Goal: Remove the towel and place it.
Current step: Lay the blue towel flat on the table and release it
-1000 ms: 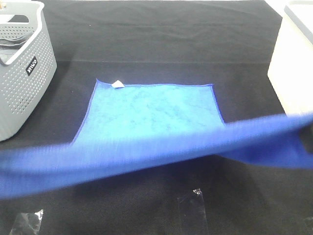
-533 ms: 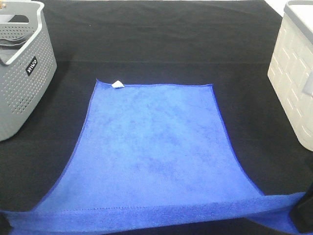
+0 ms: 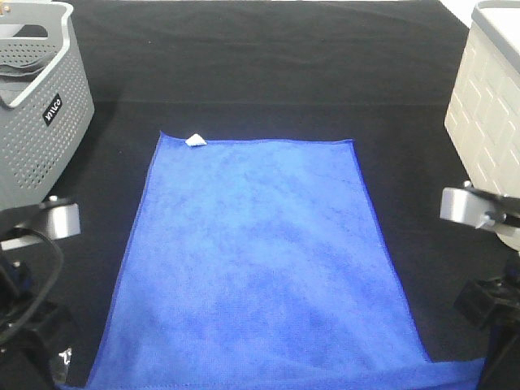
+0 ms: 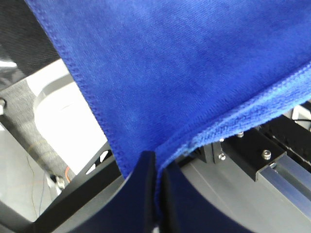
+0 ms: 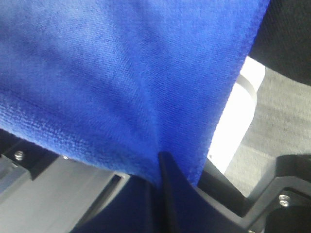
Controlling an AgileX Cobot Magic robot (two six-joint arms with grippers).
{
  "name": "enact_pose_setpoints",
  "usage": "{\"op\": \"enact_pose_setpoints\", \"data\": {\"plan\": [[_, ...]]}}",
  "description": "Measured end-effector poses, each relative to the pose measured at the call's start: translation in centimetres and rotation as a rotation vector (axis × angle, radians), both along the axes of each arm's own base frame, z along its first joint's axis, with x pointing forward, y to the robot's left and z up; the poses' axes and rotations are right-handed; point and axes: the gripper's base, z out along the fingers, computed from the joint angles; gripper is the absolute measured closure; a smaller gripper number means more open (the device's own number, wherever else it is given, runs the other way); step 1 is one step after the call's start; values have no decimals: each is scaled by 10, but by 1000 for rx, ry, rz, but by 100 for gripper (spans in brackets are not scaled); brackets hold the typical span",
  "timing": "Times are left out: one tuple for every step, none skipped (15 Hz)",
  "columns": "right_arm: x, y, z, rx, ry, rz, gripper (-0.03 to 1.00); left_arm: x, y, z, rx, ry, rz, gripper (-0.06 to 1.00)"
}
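Observation:
The royal-blue towel (image 3: 260,260) lies spread out on the black table (image 3: 268,73), its white tag (image 3: 195,140) at the far left corner. Its near edge reaches the table's front, still raised. My left arm (image 3: 32,325) is at the near left corner and my right arm (image 3: 496,317) at the near right corner; their fingertips are outside the exterior high view. In the left wrist view my left gripper (image 4: 156,162) is shut on the towel's edge (image 4: 170,73). In the right wrist view my right gripper (image 5: 158,162) is shut on the towel (image 5: 121,73).
A grey perforated basket (image 3: 41,114) stands at the far left of the table. A white bin (image 3: 491,130) stands at the right edge, close to my right arm.
The towel's near edge was held up and stretched across the view. It has come down and toward the front, and the towel's far part now lies flat. Both arms have come into view at the near corners.

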Motion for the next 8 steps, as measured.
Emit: {"op": "enact_pose_setpoints", "data": {"plan": [[2, 0, -6, -8, 27, 12, 97, 1, -2, -5, 3, 19, -11, 94], [4, -1, -11, -14, 47, 25, 97, 1, -7, -10, 12, 30, -35, 94], [4, -1, -11, -14, 47, 25, 97, 1, -7, -10, 12, 30, -35, 94], [6, -1, -15, -18, 67, 33, 97, -2, -12, -16, 23, 43, -66, 94], [8, -1, -20, -19, 88, 45, 97, -6, -18, -22, 39, 69, -103, 94], [9, -1, -23, -20, 105, 55, 97, -10, -24, -28, 53, 90, -133, 94], [10, 0, -28, -15, 124, 67, 97, -12, -29, -36, 69, 117, -153, 94], [10, 0, -28, -15, 124, 67, 97, -12, -29, -36, 69, 117, -153, 94]]}}
